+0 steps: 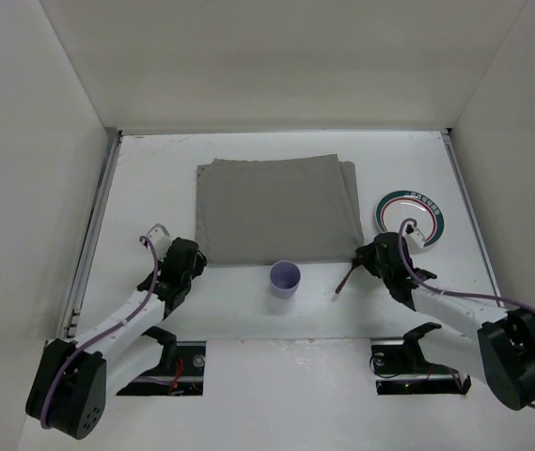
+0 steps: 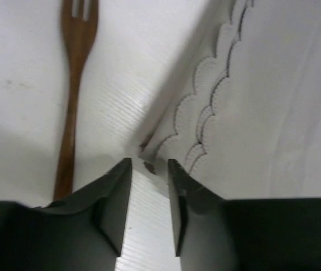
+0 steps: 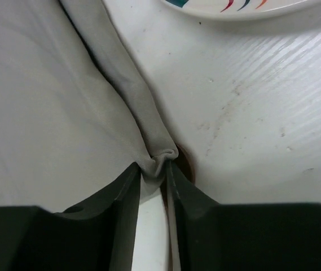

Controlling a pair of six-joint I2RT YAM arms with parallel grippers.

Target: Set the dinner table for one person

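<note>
The grey placemat [image 1: 276,209] lies on the white dinner table [image 1: 154,178]. My left gripper [image 1: 192,256] is at its near left corner. In the left wrist view the gripper [image 2: 149,164] is narrowly open, with the scallop-stitched placemat [image 2: 262,101] corner between the tips. A wooden fork [image 2: 73,96] lies just to the left. My right gripper [image 1: 369,256] is at the near right corner. In the right wrist view it [image 3: 153,166] is shut on a bunched fold of the placemat [image 3: 47,113]. A brown wooden utensil [image 1: 345,280] lies under that corner and also shows in the right wrist view [image 3: 187,164].
A purple cup [image 1: 285,279] stands upright just in front of the placemat's near edge, between the two grippers. A white plate with a green rim [image 1: 410,214] sits right of the placemat, behind my right gripper; its edge shows in the right wrist view [image 3: 228,5]. Metal rails [image 1: 98,225] line the table's sides.
</note>
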